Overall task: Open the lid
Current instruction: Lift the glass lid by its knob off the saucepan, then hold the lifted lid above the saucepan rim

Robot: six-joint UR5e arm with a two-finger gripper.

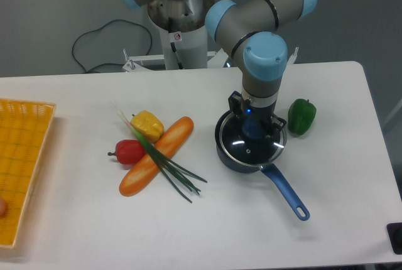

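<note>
Beside the green pepper (302,116), claw (253,127) grips the lid (251,144) knob — saucepan (260,160) beneath.

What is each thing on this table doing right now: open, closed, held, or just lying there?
Lid: lifted just off the saucepan, shifted slightly off-centre, knob in the gripper.
Gripper: down over the lid's blue knob, apparently shut on it.
Saucepan: upright on the table, still mostly covered.
Green pepper: lying free beside the pan.
Baguette: lying flat, green onion across it.
Yellow basket: open-topped, at the table's edge.
</note>
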